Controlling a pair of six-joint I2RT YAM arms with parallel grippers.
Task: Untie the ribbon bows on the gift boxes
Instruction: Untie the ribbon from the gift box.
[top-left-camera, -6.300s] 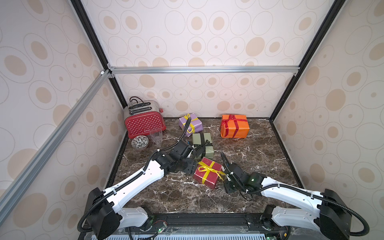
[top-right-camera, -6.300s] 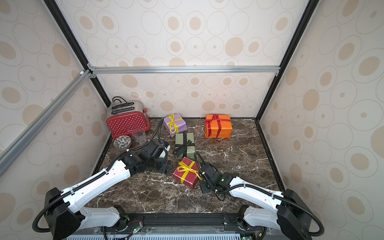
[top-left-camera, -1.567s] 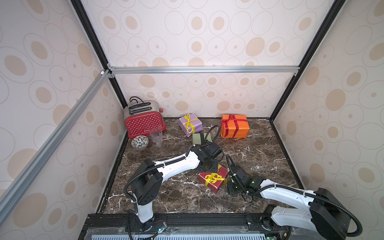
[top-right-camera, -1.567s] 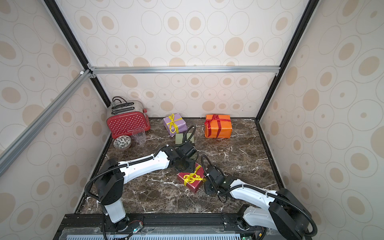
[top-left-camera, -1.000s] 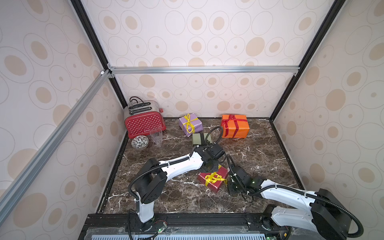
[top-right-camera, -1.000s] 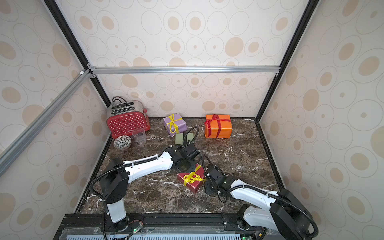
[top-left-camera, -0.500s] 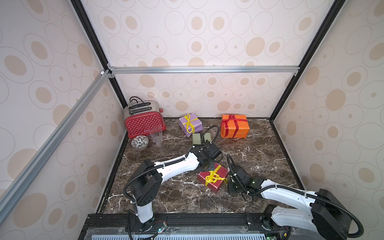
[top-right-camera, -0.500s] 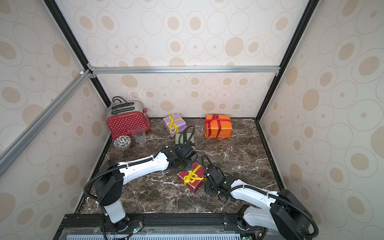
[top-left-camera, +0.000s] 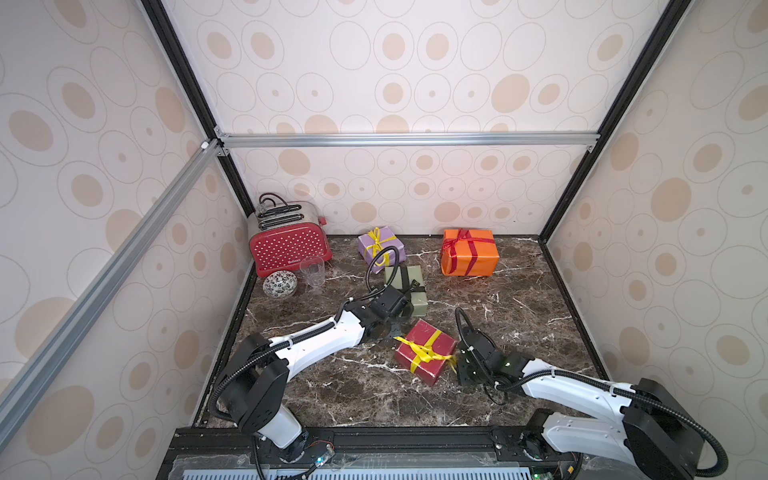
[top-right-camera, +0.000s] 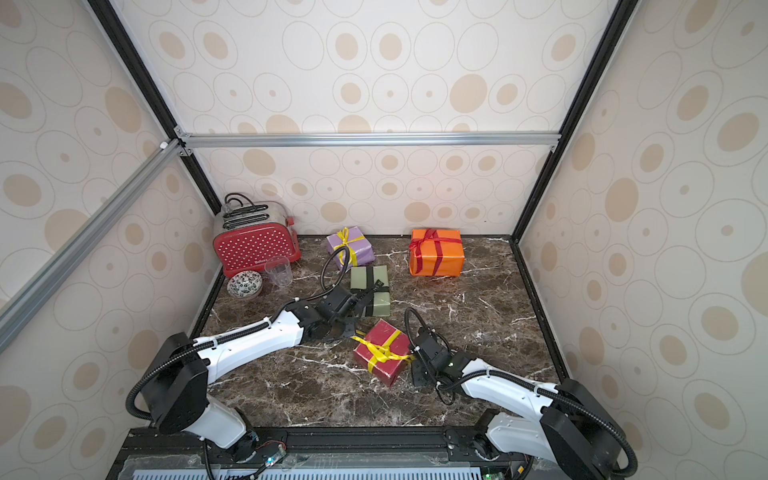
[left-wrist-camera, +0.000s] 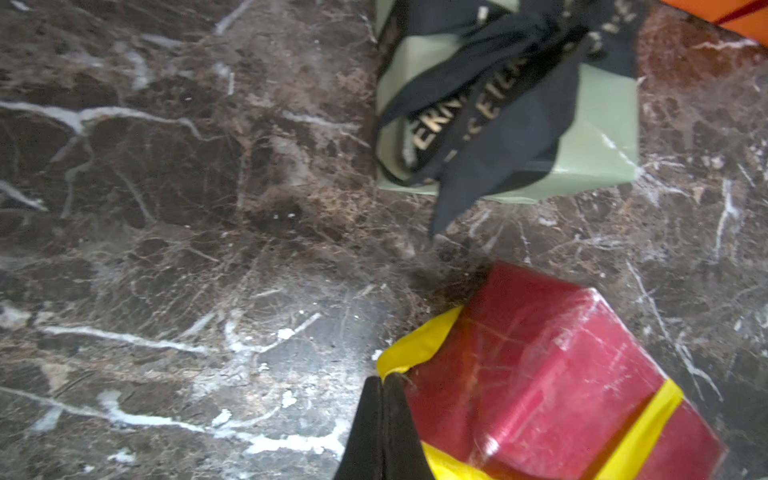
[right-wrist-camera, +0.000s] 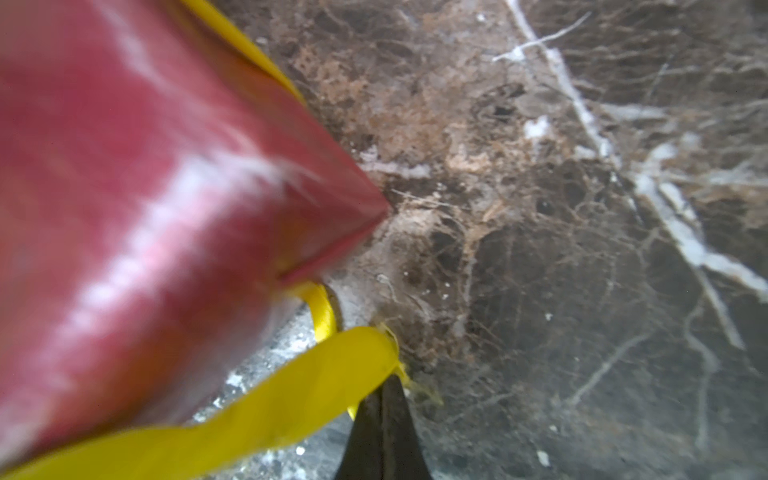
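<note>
While the dark red gift box (top-left-camera: 417, 330) sits between the arms, left gripper (left-wrist-camera: 384, 381) and right gripper (right-wrist-camera: 388, 384) each pinch tight an opposite end of its yellow ribbon (top-left-camera: 424, 352).

Both arms are the same build: glossy white shells on the long links, chunky matte-black housings at the joints. The left arm (top-left-camera: 316, 338) has a ribbed black hose (top-left-camera: 231, 371) curving out of its big black shoulder block (top-left-camera: 257, 390) and onto the white link, cinched down with white zip ties (top-left-camera: 288, 342), plus a thinner black cable (top-left-camera: 368, 272) looping off the wrist end. The right arm (top-left-camera: 573, 380) is the same deal, with a tiny green light (top-left-camera: 504, 365) glowing on its black wrist section. The left gripper (left-wrist-camera: 384, 376) and right gripper (right-wrist-camera: 384, 380) are plain black, with fingers tapering to thin wedges. Both bases sit on a black rail (top-left-camera: 395, 436) along the near edge.
</note>
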